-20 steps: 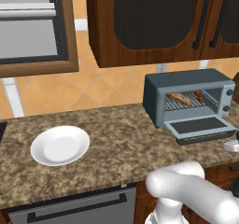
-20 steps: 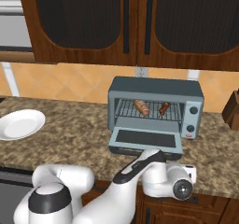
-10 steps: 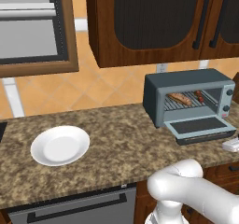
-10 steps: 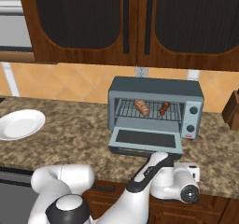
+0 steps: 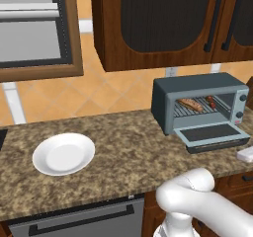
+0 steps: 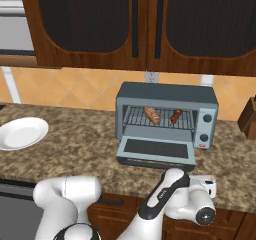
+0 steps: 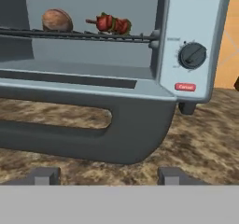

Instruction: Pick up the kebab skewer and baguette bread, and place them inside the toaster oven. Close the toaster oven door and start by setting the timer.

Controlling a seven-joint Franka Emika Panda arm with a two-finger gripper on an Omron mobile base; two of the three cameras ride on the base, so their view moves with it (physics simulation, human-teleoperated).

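Note:
The toaster oven (image 6: 167, 100) stands on the counter with its door (image 6: 156, 150) dropped flat open. On its wire rack lie the baguette bread (image 6: 152, 115) on the left and the kebab skewer (image 6: 176, 116) on the right. The hand view looks in at rack height: baguette bread (image 7: 57, 20), kebab skewer (image 7: 109, 23), and the door's bar handle (image 7: 70, 135) just ahead. My gripper (image 7: 106, 176) is open, low over the counter before the door's front edge, nothing between its fingertips (image 7: 170, 175). The hand (image 6: 204, 185) sits toward the right end of the door's front edge.
The lower knob (image 7: 192, 55) and a red label (image 7: 185, 87) are on the oven's right panel. A white plate (image 5: 63, 153) lies far left on the granite counter (image 5: 123, 157). A knife block (image 6: 247, 118) stands at the right. Dark wall cabinets (image 6: 145, 24) hang overhead.
The forearm has swung right and the hand has crept closer to the door's front edge. Oven, food and plate have not moved.

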